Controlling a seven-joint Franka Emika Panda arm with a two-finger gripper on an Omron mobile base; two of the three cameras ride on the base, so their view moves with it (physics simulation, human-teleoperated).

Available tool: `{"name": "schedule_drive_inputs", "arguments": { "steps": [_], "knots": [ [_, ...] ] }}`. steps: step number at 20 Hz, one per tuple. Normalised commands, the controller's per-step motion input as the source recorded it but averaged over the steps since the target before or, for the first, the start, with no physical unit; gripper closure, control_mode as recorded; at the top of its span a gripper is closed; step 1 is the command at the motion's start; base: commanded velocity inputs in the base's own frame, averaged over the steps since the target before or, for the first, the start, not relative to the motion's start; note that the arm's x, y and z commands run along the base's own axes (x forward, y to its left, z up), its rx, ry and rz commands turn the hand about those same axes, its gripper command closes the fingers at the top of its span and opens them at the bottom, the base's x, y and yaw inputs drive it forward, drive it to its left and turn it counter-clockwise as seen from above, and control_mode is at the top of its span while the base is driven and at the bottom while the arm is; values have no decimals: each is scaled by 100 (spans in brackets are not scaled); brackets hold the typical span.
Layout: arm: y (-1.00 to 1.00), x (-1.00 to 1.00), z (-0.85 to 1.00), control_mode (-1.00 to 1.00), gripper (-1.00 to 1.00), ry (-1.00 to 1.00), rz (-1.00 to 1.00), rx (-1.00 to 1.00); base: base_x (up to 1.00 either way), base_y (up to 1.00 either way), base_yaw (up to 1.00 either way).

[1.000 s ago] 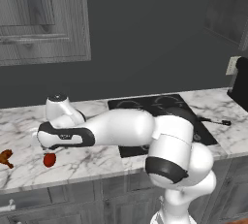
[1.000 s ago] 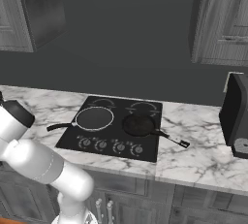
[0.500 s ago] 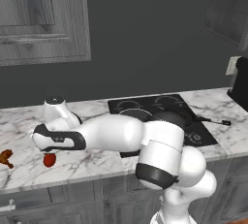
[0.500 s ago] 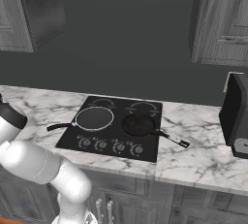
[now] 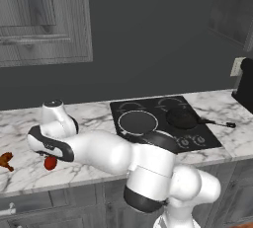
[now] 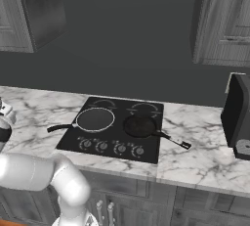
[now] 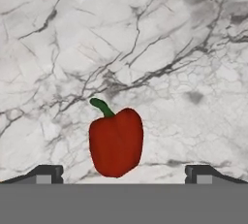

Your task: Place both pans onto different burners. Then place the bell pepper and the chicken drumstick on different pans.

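Observation:
The red bell pepper (image 7: 116,141) with a green stem lies on the marble counter (image 7: 145,34), between my open gripper's (image 7: 123,175) two fingertips (image 7: 46,173). From the left base view the gripper (image 5: 48,156) hovers just over the bell pepper (image 5: 50,163), and the orange-brown chicken drumstick (image 5: 6,160) lies further left. On the black cooktop (image 6: 146,149) sit two pans on separate front burners: a pale-rimmed pan (image 6: 95,119) on the left and a dark pan (image 6: 139,126) on the right. The rear burners (image 6: 145,107) are bare.
A dark appliance (image 6: 237,117) stands on the counter's right end. Grey cabinets (image 6: 224,19) hang above. The dark pan's handle (image 6: 173,141) sticks out over the cooktop's right edge, and the pale-rimmed pan's handle (image 6: 58,128) points left.
The hand has shifted a little left and lower over the bell pepper. Its fingers have stayed open. Pans and drumstick have not moved.

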Motion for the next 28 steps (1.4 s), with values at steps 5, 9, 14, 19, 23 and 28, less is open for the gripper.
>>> {"name": "schedule_drive_inputs", "arguments": {
  "steps": [5,9,14,19,23,28],
  "knots": [
    [0,0,-23,-100,-100,1,0,0,0,0,0],
    [0,0,-24,-100,-100,2,0,0,0,0,0],
    [4,0,-22,-100,-100,2,0,0,0,0,0],
    [5,4,-19,-100,-100,3,0,0,0,0,0],
    [9,14,-17,-100,-100,4,0,0,0,0,0],
    [11,19,-18,-100,-100,6,0,0,0,0,0]
  ]
}}
